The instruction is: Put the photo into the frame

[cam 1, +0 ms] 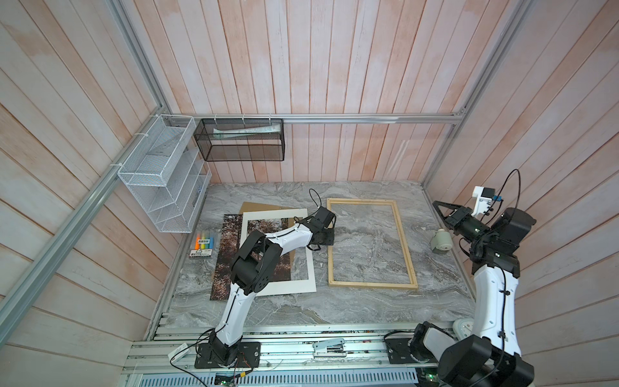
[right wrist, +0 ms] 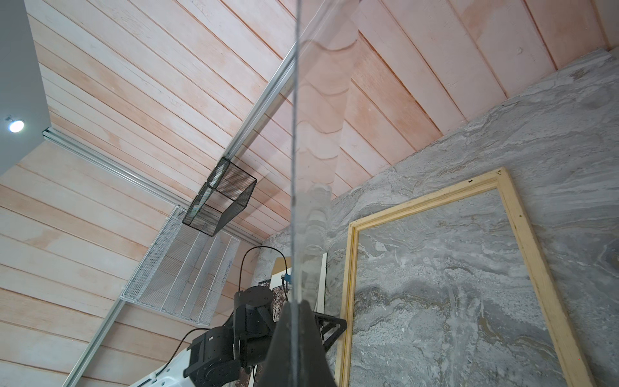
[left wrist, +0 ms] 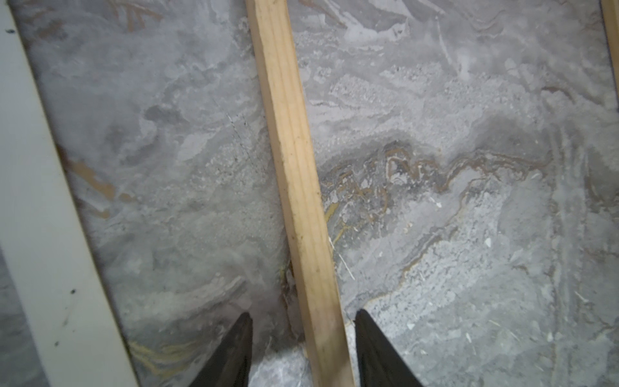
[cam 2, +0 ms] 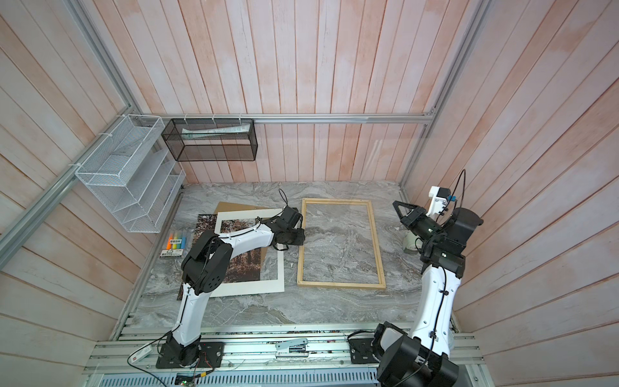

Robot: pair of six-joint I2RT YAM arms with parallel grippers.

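Observation:
The photo (cam 1: 231,254), an autumn forest print, lies flat at the table's left, partly under a white mat (cam 1: 303,268) and my left arm. The frame (cam 1: 371,285) of pale wood strips lies mid-table in both top views, with bare marble inside it. My left gripper (left wrist: 303,313) is low over the frame's left strip (left wrist: 294,160). It is open, one finger on each side of the strip, with gaps showing. My right gripper (right wrist: 296,303) is raised at the far right, shut on the edge of a clear pane (right wrist: 315,167) held up in the air.
A brown backing board (cam 1: 258,206) pokes out behind the mat. A highlighter pack (cam 1: 202,246) lies at the left edge. A small round grey-green object (cam 1: 442,240) sits right of the frame. A white wire rack (cam 1: 164,181) and a black mesh basket (cam 1: 241,140) hang on the walls.

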